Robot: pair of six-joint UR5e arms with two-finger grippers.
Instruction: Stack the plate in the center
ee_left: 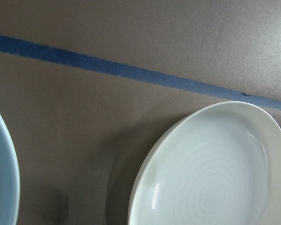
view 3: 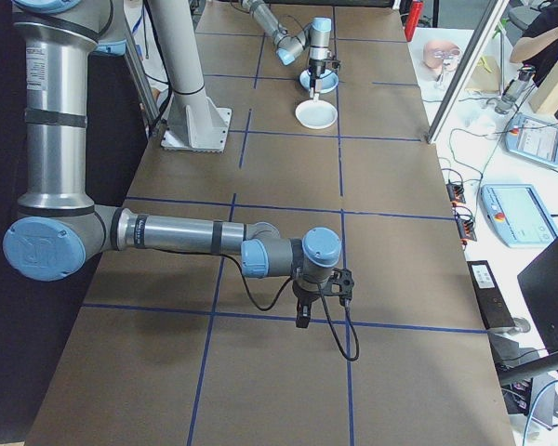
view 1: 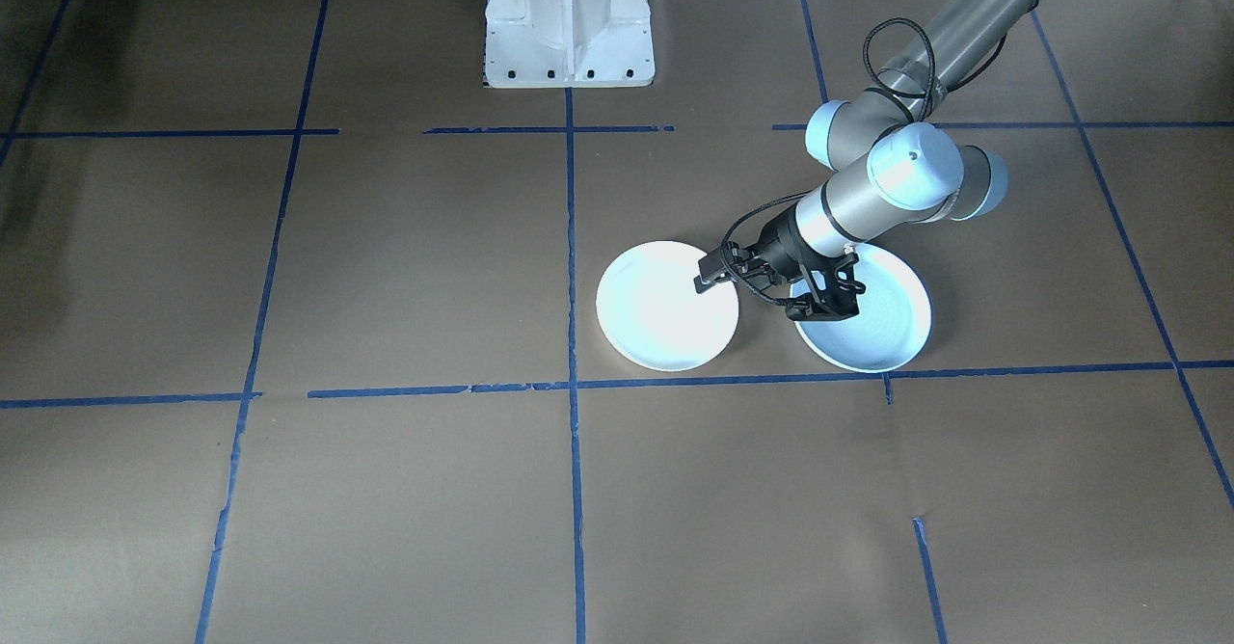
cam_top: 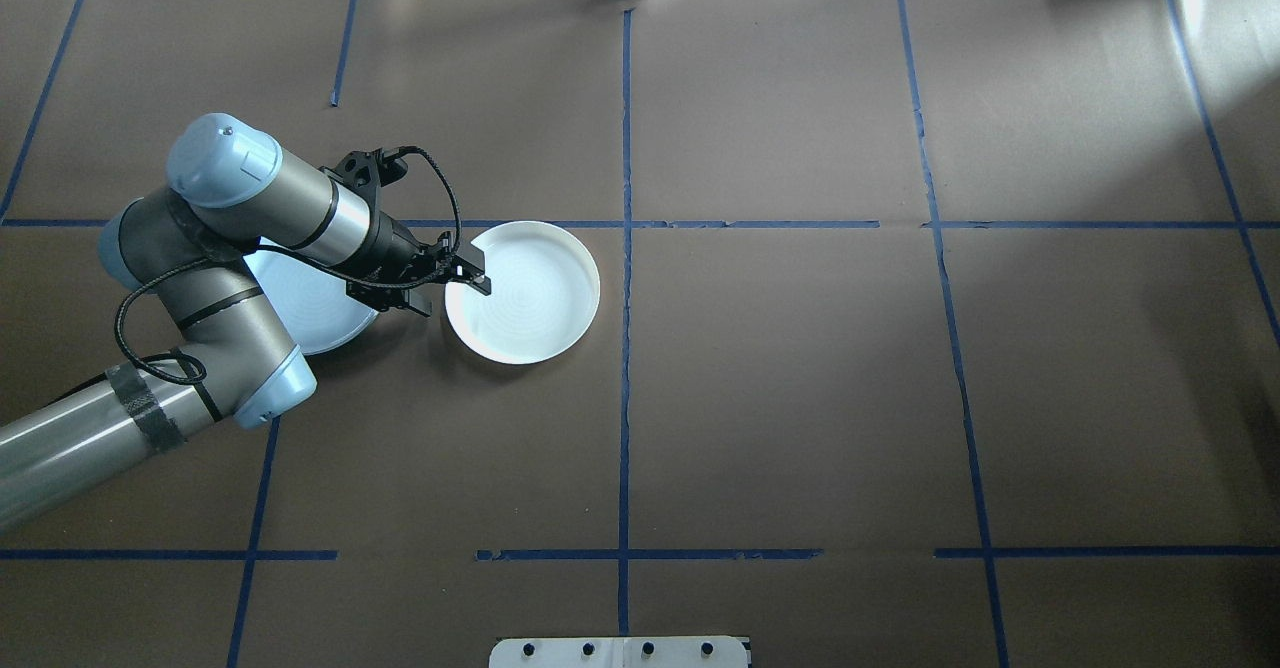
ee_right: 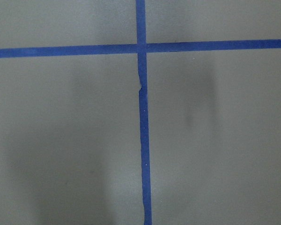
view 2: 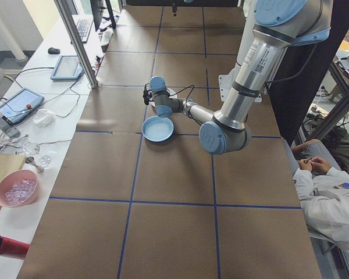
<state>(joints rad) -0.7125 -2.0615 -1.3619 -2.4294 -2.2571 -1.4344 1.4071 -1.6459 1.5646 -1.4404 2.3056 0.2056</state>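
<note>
Nothing is stacked yet, as far as we can judge: the two plates lie side by side on the brown paper-covered table [cam_top: 800, 398]. Our left gripper [cam_top: 478, 279] hangs at the near rim of the round white ceramic plate [cam_top: 530, 293]; whether its fingers are pinching that rim we cannot tell. The pale blue round plate [view 1: 882, 321] lies behind the gripper, under the wrist. Lifting and stacking remain.

a white and a pale blue plate lie upright, just beside each other.

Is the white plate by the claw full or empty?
Empty. The white plate shows only its bare ringed inside; the left gripper is at its rim.
</note>
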